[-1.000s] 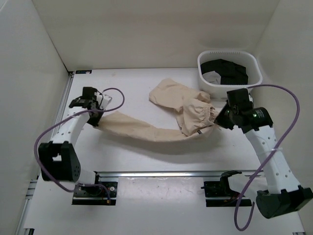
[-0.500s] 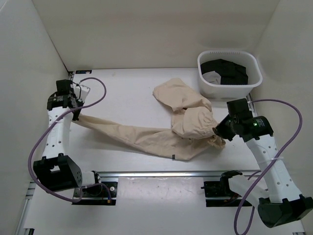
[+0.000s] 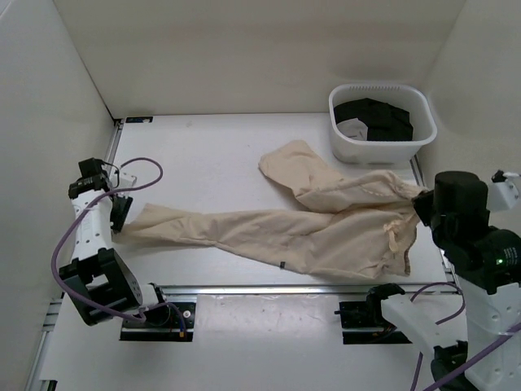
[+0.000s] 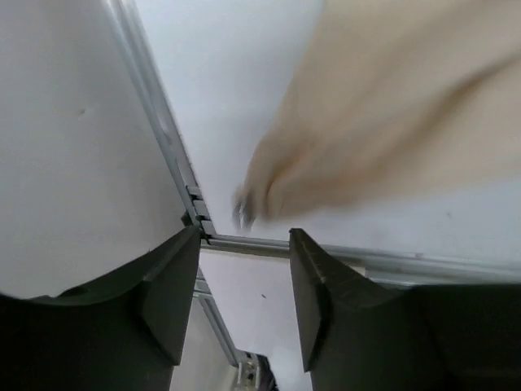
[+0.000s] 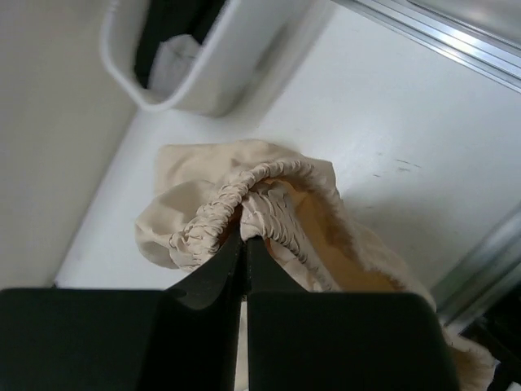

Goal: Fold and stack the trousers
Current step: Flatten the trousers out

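Note:
The beige trousers (image 3: 326, 236) lie stretched across the table, one leg reaching to the far left and the other bent back toward the middle (image 3: 289, 159). My left gripper (image 3: 118, 216) is at the left edge and open. In the left wrist view its fingers (image 4: 171, 293) are apart with nothing between them, and the leg's cuff (image 4: 269, 187) is still dropping to the table just beyond. My right gripper (image 3: 422, 202) is at the right edge. In the right wrist view it (image 5: 246, 240) is shut on the gathered elastic waistband (image 5: 269, 175).
A white basket (image 3: 383, 88) with dark clothes (image 3: 374, 118) stands at the back right, close to the waistband; its wall (image 5: 203, 90) shows in the right wrist view. A metal rail (image 3: 269, 289) runs along the near edge, another (image 4: 163, 138) down the left edge.
My left gripper moved to the left edge, opened and let go of the leg cuff. The right arm pulled the waistband right, drawing the trousers out long.

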Robot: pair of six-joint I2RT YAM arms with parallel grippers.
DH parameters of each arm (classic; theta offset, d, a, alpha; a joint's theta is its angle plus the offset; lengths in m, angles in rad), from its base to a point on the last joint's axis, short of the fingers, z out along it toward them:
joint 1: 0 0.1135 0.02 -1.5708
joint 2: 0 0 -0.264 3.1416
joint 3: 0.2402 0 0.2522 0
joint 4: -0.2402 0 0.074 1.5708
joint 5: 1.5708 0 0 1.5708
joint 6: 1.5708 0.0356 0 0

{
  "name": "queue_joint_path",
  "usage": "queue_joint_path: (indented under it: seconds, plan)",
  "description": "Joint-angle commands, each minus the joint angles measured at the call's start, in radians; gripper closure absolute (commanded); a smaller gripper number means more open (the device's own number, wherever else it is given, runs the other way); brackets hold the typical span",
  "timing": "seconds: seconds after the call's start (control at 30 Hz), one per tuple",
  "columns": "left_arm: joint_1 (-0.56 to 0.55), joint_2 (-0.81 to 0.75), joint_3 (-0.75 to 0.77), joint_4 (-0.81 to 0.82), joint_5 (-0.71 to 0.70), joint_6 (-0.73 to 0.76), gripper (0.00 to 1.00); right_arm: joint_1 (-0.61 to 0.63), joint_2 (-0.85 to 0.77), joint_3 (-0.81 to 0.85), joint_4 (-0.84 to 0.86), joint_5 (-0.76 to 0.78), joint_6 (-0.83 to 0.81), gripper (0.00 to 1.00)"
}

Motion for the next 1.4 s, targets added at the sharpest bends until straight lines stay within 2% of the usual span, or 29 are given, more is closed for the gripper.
queue_joint_path:
  seconds: [0.0, 0.03, 0.07, 0.13, 0.17, 0.2, 0.23, 0.27, 0.3, 0.37, 0.4, 0.47, 0.5, 0.53, 0.6, 0.67, 0.87, 1.0, 1.23, 1.3, 1.37]
  plan:
    - [-0.008, -0.037, 0.007, -0.048, 0.112, 0.019, 0.38, -0.002, -0.050, -0.153, -0.182, 0.131, 0.100, 1.00]
    - [-0.018, -0.037, 0.030, -0.048, 0.126, 0.019, 0.24, -0.002, -0.070, -0.190, -0.182, 0.155, 0.120, 1.00]
    - [-0.040, -0.024, 0.062, -0.048, 0.155, 0.019, 0.21, -0.002, -0.090, -0.222, -0.182, 0.169, 0.163, 1.00]
    - [-0.065, 0.040, 0.209, -0.048, 0.198, 0.019, 0.21, -0.002, -0.133, -0.282, -0.182, 0.206, 0.178, 1.00]
    - [-0.082, 0.075, 0.270, -0.048, 0.237, -0.026, 0.21, -0.002, -0.133, -0.296, -0.182, 0.223, 0.191, 1.00]
    - [-0.123, 0.116, 0.397, -0.059, 0.256, -0.050, 0.21, -0.002, -0.142, -0.305, -0.182, 0.234, 0.191, 1.00]
    - [-0.161, 0.212, 0.465, -0.080, 0.267, -0.082, 0.23, -0.002, -0.132, -0.321, -0.182, 0.243, 0.191, 1.00]
    - [-0.262, 0.265, 0.586, -0.100, 0.281, -0.134, 0.24, -0.002, -0.112, -0.321, -0.173, 0.243, 0.168, 1.00]
    - [-0.322, 0.367, 0.642, -0.135, 0.281, -0.157, 0.24, -0.002, -0.101, -0.337, -0.173, 0.243, 0.168, 1.00]
    - [-0.445, 0.463, 0.732, -0.145, 0.339, -0.206, 0.24, -0.002, -0.087, -0.373, -0.164, 0.243, 0.168, 1.00]
    - [-0.547, 0.508, 0.812, -0.145, 0.363, -0.220, 0.24, -0.002, -0.087, -0.387, -0.147, 0.243, 0.168, 1.00]
    - [-0.622, 0.655, 0.904, -0.102, 0.386, -0.286, 0.23, -0.002, -0.087, -0.434, -0.132, 0.243, 0.168, 1.00]
    - [-0.666, 0.710, 1.017, -0.089, 0.408, -0.310, 0.23, -0.002, -0.087, -0.449, -0.120, 0.252, 0.168, 1.00]
    - [-0.680, 0.824, 1.077, -0.089, 0.426, -0.333, 0.21, -0.002, -0.101, -0.463, -0.119, 0.252, 0.180, 1.00]
    - [-0.712, 0.931, 1.229, -0.079, 0.492, -0.401, 0.21, -0.002, -0.112, -0.503, -0.119, 0.252, 0.191, 1.00]
    - [-0.735, 1.042, 1.272, -0.047, 0.526, -0.430, 0.20, -0.002, -0.136, -0.531, -0.107, 0.242, 0.191, 1.00]
    - [-0.837, 1.134, 1.245, 0.091, 0.506, -0.488, 0.17, -0.002, -0.123, -0.580, -0.116, 0.208, 0.200, 1.00]
    - [-0.846, 1.184, 1.266, 0.144, 0.479, -0.539, 0.12, -0.002, -0.104, -0.589, -0.116, 0.183, 0.200, 1.00]
    - [-0.855, 1.204, 1.239, 0.176, 0.508, -0.558, 0.12, -0.002, -0.104, -0.621, -0.106, 0.162, 0.200, 1.00]
    - [-0.855, 1.226, 1.250, 0.187, 0.534, -0.567, 0.08, -0.002, -0.104, -0.621, -0.106, 0.162, 0.200, 1.00]
    - [-0.866, 1.249, 1.262, 0.197, 0.545, -0.558, 0.08, -0.002, -0.094, -0.621, -0.106, 0.162, 0.200, 1.00]
